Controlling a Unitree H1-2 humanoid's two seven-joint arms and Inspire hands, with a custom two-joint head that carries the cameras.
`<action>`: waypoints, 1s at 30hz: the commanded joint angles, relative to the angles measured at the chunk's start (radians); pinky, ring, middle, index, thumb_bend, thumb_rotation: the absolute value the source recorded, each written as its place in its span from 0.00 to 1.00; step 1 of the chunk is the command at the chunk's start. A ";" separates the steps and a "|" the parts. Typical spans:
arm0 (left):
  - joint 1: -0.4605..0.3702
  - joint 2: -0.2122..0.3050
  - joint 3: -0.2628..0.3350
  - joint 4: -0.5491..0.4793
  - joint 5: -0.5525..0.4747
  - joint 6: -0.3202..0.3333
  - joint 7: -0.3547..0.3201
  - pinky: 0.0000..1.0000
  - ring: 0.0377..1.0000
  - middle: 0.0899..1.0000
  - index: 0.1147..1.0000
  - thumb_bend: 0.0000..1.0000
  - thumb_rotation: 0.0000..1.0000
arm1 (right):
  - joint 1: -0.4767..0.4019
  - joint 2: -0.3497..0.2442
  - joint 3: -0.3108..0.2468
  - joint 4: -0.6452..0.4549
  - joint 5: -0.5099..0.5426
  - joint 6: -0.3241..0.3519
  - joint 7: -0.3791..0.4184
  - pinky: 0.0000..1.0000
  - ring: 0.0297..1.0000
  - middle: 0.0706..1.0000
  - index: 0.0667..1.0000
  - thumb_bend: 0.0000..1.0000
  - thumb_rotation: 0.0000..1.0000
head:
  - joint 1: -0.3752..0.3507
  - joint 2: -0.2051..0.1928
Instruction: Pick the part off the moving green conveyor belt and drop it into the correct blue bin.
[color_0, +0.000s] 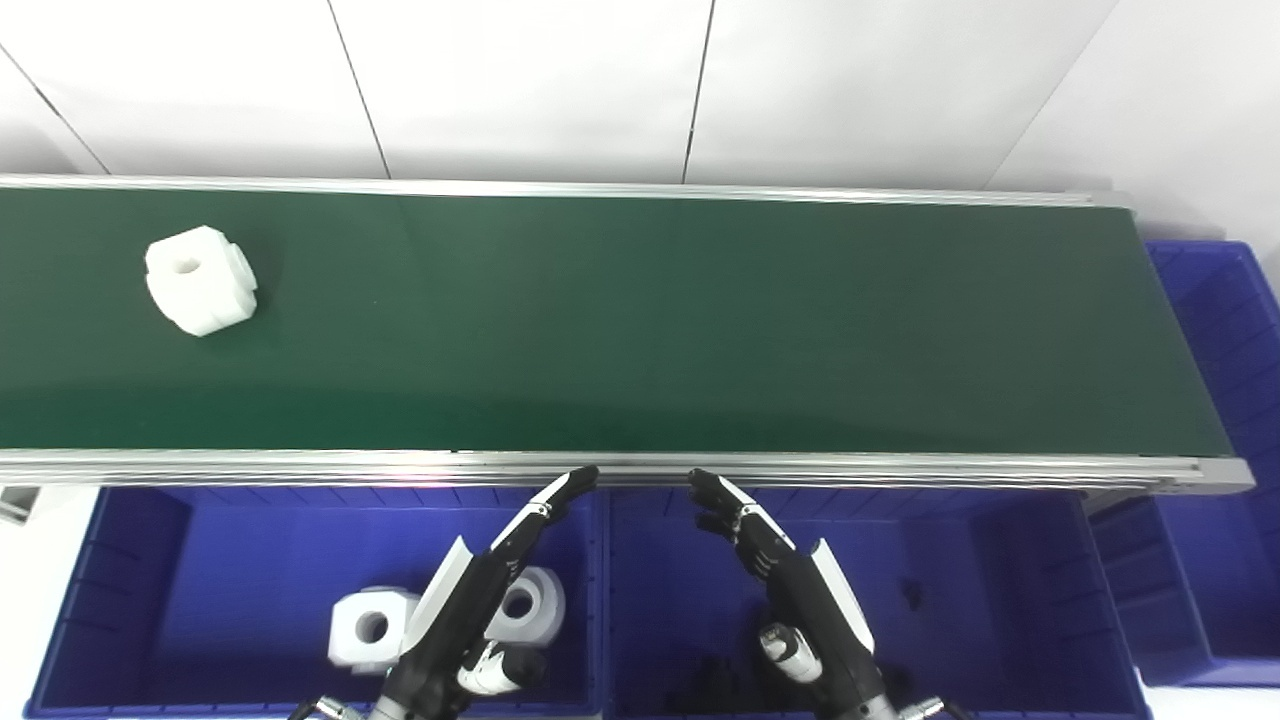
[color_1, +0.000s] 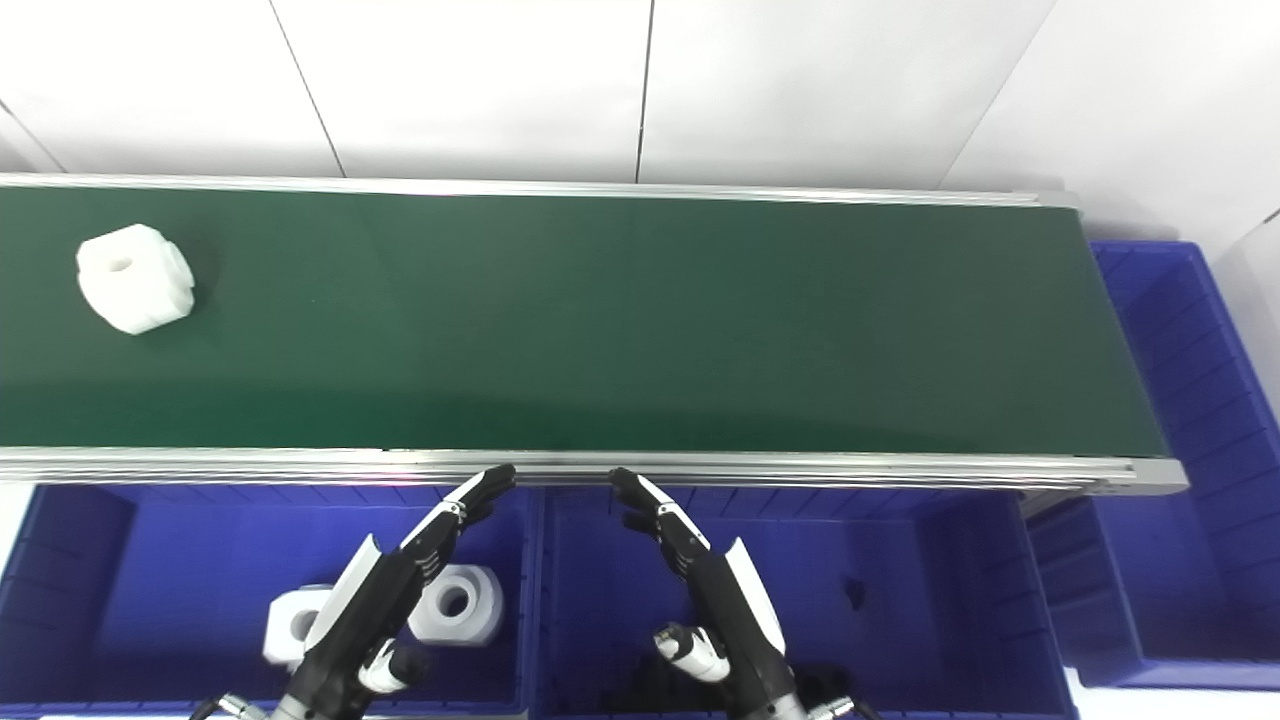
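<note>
A white chunky part with a round centre hole (color_0: 201, 279) lies on the green conveyor belt (color_0: 640, 320) at its far left. My left hand (color_0: 480, 590) is open and empty, fingers stretched out, above the near left blue bin (color_0: 130, 600). My right hand (color_0: 780, 565) is open and empty above the near middle blue bin (color_0: 980, 600). Both hands sit just short of the belt's near rail, far to the right of the part.
Two white parts (color_0: 372, 627) with holes lie in the left bin, partly behind my left hand. A small dark item (color_0: 912, 594) lies in the middle bin. Another blue bin (color_0: 1225, 330) stands past the belt's right end. A white wall is behind.
</note>
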 joint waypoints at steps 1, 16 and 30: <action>0.009 -0.004 -0.005 -0.013 -0.007 -0.023 0.004 0.95 0.95 0.93 0.90 0.98 1.00 | 0.007 0.003 0.003 -0.014 0.013 -0.059 0.002 0.86 0.91 0.92 0.88 1.00 0.98 | 0.001 0.001; -0.071 0.000 -0.044 0.190 -0.003 -0.087 0.067 0.93 0.91 0.89 0.87 0.97 1.00 | -0.052 -0.011 0.011 0.155 0.032 -0.059 -0.013 0.83 0.90 0.92 0.86 1.00 0.96 | 0.087 -0.237; -0.150 0.008 -0.119 0.296 0.000 -0.087 0.170 0.82 0.86 0.84 0.81 1.00 0.99 | -0.106 -0.018 0.004 0.249 0.062 -0.059 -0.008 0.79 0.88 0.90 0.85 1.00 0.95 | 0.172 -0.324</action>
